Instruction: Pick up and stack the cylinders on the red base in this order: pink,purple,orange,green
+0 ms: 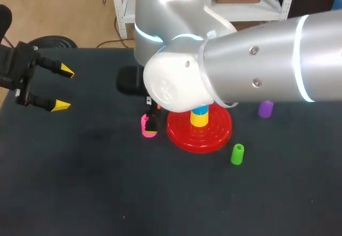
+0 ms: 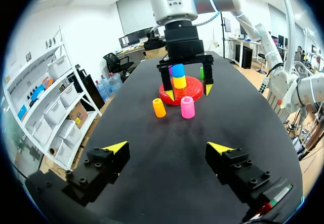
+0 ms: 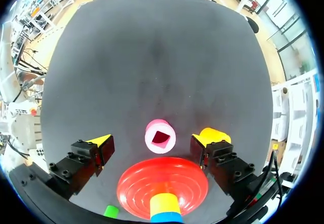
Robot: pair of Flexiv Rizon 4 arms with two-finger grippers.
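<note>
The red base (image 1: pixel 214 134) holds a yellow cylinder (image 1: pixel 199 118) with a blue one (image 1: pixel 200 110) on top of it. Just left of the base stands the pink cylinder (image 1: pixel 147 127), upright. My right gripper (image 3: pixel 152 139) hangs open above the pink cylinder (image 3: pixel 160 136), which lies between its fingers without touching them. The orange cylinder (image 3: pixel 212 134) stands close beside one finger. The green cylinder (image 1: pixel 236 154) lies in front of the base on the right, the purple one (image 1: pixel 265 109) further right. My left gripper (image 1: pixel 64 88) is open and empty at the far left.
My right arm's bulk crosses the table's middle in the head view and hides most of its gripper and of the orange cylinder there. In the left wrist view my right gripper (image 2: pixel 189 92) points down by the base (image 2: pixel 191 93), with the orange cylinder (image 2: pixel 159 107) and the pink one (image 2: pixel 187 107) in front.
</note>
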